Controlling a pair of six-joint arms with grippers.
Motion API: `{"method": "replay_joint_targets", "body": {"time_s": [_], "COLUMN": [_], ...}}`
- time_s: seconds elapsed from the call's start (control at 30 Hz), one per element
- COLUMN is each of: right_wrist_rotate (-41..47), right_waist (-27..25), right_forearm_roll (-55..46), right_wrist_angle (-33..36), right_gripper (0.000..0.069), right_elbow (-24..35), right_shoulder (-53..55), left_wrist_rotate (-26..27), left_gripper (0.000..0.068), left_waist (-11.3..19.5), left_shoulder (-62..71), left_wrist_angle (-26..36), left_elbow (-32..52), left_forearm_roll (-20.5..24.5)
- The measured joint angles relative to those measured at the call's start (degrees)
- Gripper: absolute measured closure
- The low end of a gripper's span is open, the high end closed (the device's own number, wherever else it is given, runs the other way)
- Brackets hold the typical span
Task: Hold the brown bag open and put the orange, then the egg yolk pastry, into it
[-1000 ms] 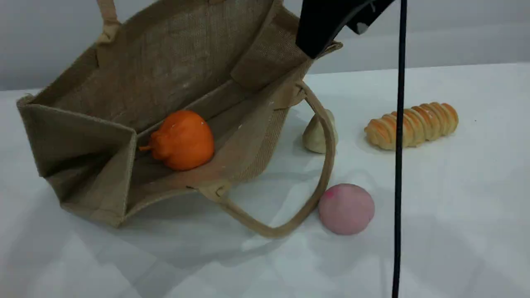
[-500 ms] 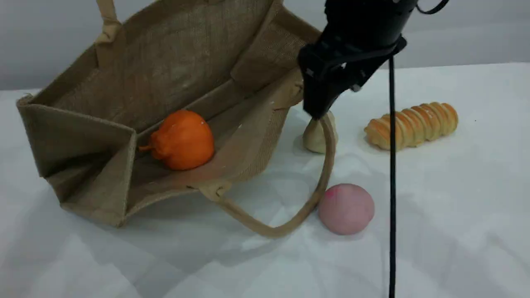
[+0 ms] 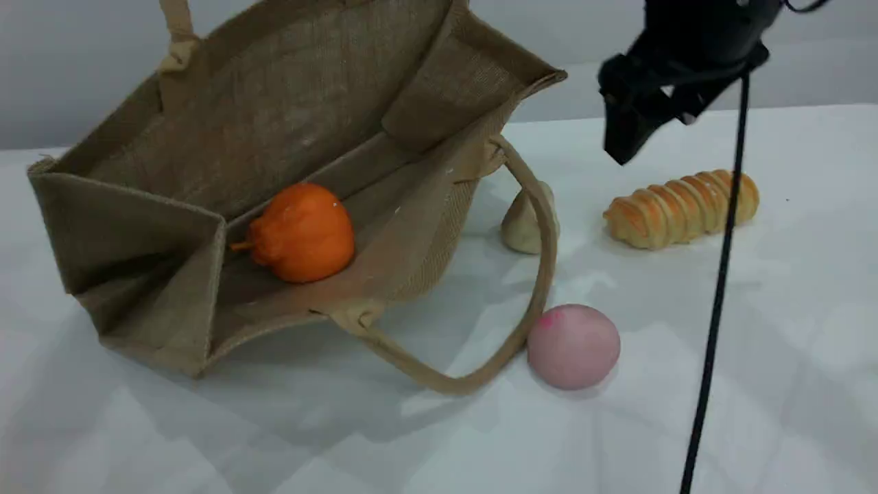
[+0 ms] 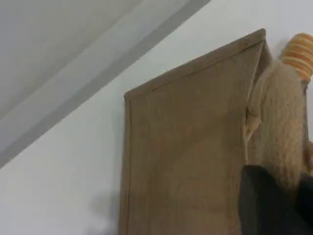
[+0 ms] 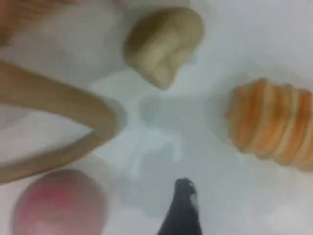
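The brown bag (image 3: pixel 288 110) lies on its side with its mouth wide towards the front right. Its upper handle (image 3: pixel 177 31) runs up out of the scene view. In the left wrist view that handle (image 4: pixel 283 122) ends at my left gripper's dark fingertip (image 4: pixel 264 205), which is shut on it. The orange (image 3: pixel 302 232) rests inside the bag. The egg yolk pastry (image 3: pixel 521 225) (image 5: pixel 164 41) sits on the table just behind the lower handle loop (image 3: pixel 542 274). My right gripper (image 3: pixel 621 140) hangs open and empty, above and to the right of the pastry.
A pink ball (image 3: pixel 573 346) (image 5: pixel 58 205) lies by the lower handle's end. A striped bread roll (image 3: pixel 682 206) (image 5: pixel 274 122) lies to the right, below the right gripper. A black cable (image 3: pixel 713 309) hangs down at the right.
The right gripper dipped down to the bag's right edge, close over the pastry, then swung right and slightly up. Bag, orange and pastry have not moved.
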Motion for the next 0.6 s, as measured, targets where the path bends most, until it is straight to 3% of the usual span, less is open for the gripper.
{"method": "replay_joint_targets", "body": {"time_s": [0.27, 0.6], "right_wrist_rotate": [-1.7, -9.7], "right_waist": [0.0, 0.0], "right_forearm_roll": [3.3, 13.7], "right_wrist_angle": [-6.0, -6.7], "right_gripper": [0.0157, 0.0172], "right_elbow": [-1.3, -3.6], "right_shoulder": [4.7, 9.5], "left_wrist_rotate": [0.0, 0.1], "left_gripper": [0.0596, 0.0596], "left_waist": [0.0, 0.0], "left_shoulder": [0.0, 0.0], "left_wrist_angle": [0.0, 0.0], "left_elbow": [0.0, 0.0], "left_forearm_roll": [-0.2, -0.3]}}
